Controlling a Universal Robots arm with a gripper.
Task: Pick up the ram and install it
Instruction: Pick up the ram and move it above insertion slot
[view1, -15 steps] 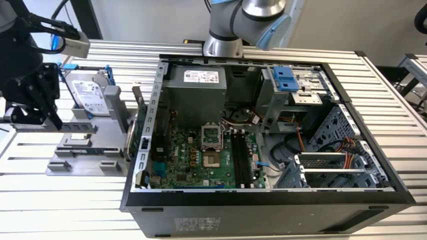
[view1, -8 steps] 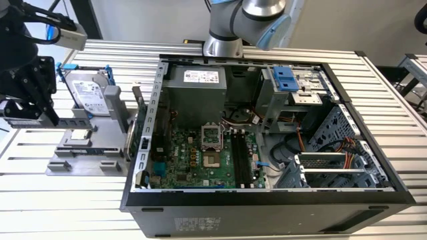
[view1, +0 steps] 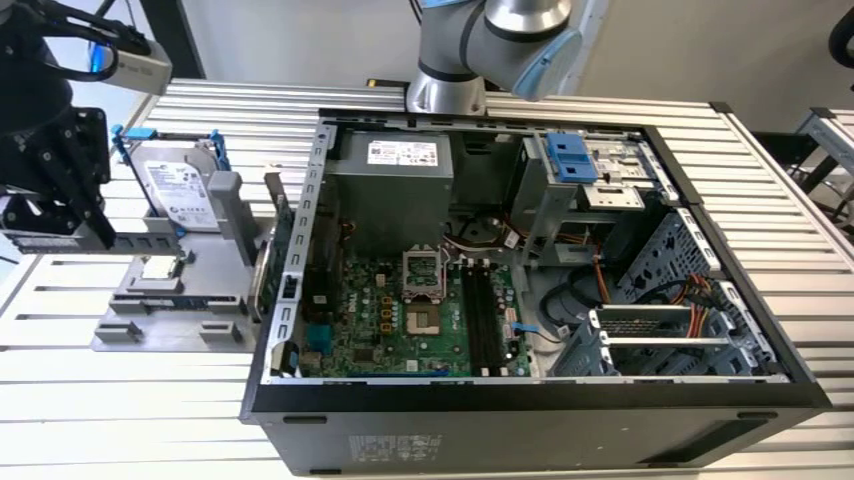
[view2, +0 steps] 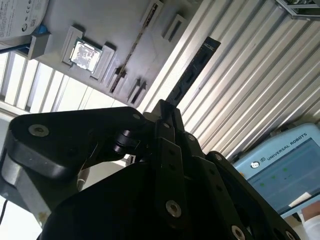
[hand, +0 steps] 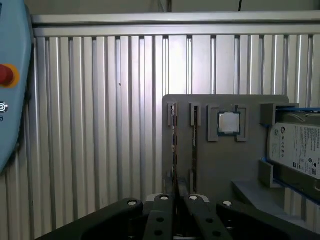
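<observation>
Ram (view2: 192, 70), the long, narrow, flat circuit-board stick with black chips, stands on edge in my black end effector (view2: 165, 106), which is closed on it. It sits above the flat grey holder plate (hand: 220, 165), apparently clear of its slots. Assessment: light, stiff, fragile; hold belongs mid-length across the faces, away from the contact edge, with modest squeeze.

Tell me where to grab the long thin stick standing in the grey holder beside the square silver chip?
Pinch the long thin stick across its flat faces, mid-length, from straight above. It stands on edge, ends tucked in the grey holder's slot blocks, so only its top edge looks free.
</observation>
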